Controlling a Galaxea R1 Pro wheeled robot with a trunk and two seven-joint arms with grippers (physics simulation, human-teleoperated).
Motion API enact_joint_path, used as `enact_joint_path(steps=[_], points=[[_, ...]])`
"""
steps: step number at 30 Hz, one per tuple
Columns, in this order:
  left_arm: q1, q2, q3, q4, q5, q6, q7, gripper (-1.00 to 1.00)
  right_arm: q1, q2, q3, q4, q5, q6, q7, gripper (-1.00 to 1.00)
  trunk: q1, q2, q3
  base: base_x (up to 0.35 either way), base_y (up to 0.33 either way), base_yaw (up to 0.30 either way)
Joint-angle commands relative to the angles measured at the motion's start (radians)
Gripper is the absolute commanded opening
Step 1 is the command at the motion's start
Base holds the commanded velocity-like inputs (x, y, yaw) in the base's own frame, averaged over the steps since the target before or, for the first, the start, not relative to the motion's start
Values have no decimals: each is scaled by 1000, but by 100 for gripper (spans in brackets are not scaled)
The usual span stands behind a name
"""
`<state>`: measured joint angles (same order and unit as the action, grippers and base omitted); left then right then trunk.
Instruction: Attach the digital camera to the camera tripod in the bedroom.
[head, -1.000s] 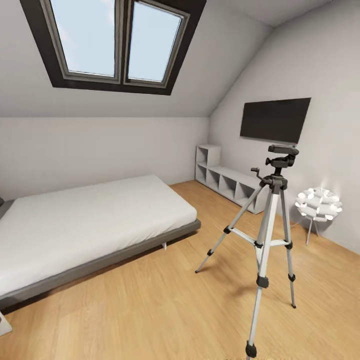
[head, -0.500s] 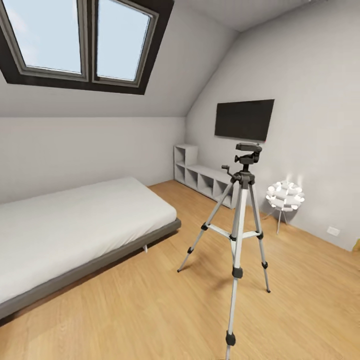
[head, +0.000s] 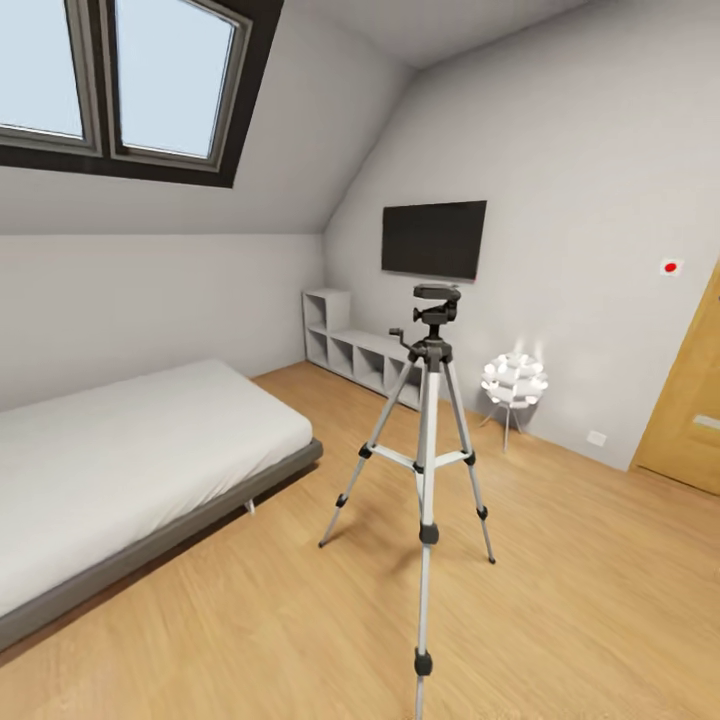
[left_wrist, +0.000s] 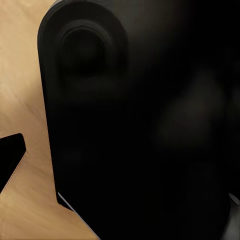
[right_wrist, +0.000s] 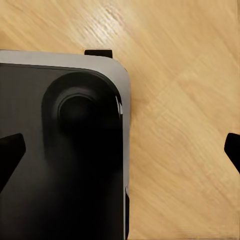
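The camera tripod (head: 428, 400) stands on the light wood floor in the middle of the bedroom, silver legs spread, its black head (head: 437, 300) bare on top with the pan handle sticking out to the left. The digital camera is out of view. In the right wrist view my right gripper (right_wrist: 120, 155) is open, black fingertips at both picture edges, over the floor and my own dark base. In the left wrist view my left gripper (left_wrist: 120, 160) shows one fingertip (left_wrist: 11, 159) far out at the edge, against my dark body.
A grey low bed (head: 120, 450) fills the left. Along the far wall are a white cube shelf (head: 355, 350), a black TV (head: 434, 239) and a white lamp (head: 513, 380). A wooden door (head: 695, 390) is at right. Open floor surrounds the tripod.
The whole head view has swung to the right: tripod, bed and skylight slid left in the picture and the wooden door came into view. Nothing in the room itself moved.
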<state>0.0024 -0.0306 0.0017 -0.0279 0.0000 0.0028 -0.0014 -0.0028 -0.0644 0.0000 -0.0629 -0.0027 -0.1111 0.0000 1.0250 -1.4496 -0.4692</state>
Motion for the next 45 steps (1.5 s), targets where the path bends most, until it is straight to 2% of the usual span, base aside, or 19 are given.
enact_joint_path(steps=[1,27,45], points=[[0,0,0,-1,0,0,0,100,0,0,0,0,0,-2,0,100,0,0,-1,0,0,-300],[0,0,0,-1,0,0,0,100,0,0,0,0,0,-2,0,100,0,0,-1,4,0,-300],[0,0,0,-1,0,0,0,100,0,0,0,0,0,-2,0,100,0,0,-1,192,-80,-300]])
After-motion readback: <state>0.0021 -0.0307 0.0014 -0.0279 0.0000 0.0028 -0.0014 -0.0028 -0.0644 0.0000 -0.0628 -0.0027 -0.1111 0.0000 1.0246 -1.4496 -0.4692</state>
